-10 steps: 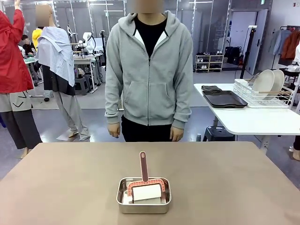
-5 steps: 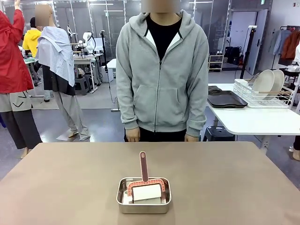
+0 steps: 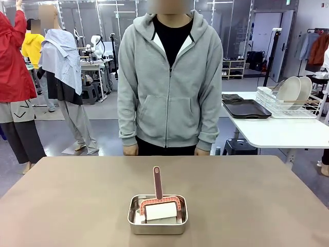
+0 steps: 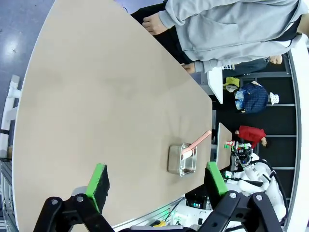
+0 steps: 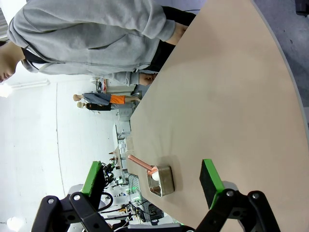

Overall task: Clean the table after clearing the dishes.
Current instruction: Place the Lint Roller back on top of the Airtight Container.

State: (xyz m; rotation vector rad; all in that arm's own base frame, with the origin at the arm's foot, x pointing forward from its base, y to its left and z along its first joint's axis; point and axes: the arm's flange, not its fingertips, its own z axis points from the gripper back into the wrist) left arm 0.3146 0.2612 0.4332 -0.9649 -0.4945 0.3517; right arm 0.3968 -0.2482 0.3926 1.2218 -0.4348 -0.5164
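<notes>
The table is a wide, matte taupe-brown top, plain and smooth, its long axis running left to right across the front view, with the person at its far edge. Near the middle, toward the robot's side, stands a shiny steel pan. In it lies a roller with a white roll and a reddish-pink frame; its handle rises out of the pan and points away from the robot, toward the person. The rest of the tabletop is bare.

The person in a grey hoodie stands just behind the far edge, arms down, hands near the rim.

To the right, well apart, a white table carries dark trays and a rack with white plates.

In the wrist views the left gripper and the right gripper hang above the table with their green pads spread wide, holding nothing; the pan shows between each pair of fingers.
</notes>
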